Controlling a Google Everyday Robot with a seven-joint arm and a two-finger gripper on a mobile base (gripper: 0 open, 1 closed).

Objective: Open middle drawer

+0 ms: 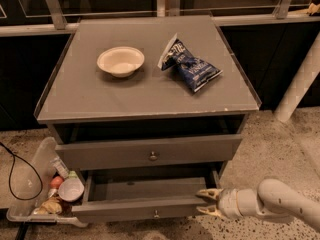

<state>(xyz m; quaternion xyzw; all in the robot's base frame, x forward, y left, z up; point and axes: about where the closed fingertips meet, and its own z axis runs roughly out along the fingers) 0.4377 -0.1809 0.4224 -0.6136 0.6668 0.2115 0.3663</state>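
Observation:
The middle drawer (135, 210) is the lower of the two grey drawers in view. It is pulled out, its inside shows empty, and a small round knob (156, 214) sits at the centre of its low front. My gripper (199, 202) is at the drawer's right front corner, reaching in from the right. Its two yellowish fingers (207, 193) are spread, one above and one below the front's top edge. The drawer above (100, 154) has its own knob (153, 156) and stands out a little from the cabinet.
On the grey cabinet top (100, 94) are a white bowl (120, 60) and a blue chip bag (192, 67). A clear bin (35, 194) of items sits on the floor at left, beside a black cable (12, 169). A white post (300, 84) stands at right.

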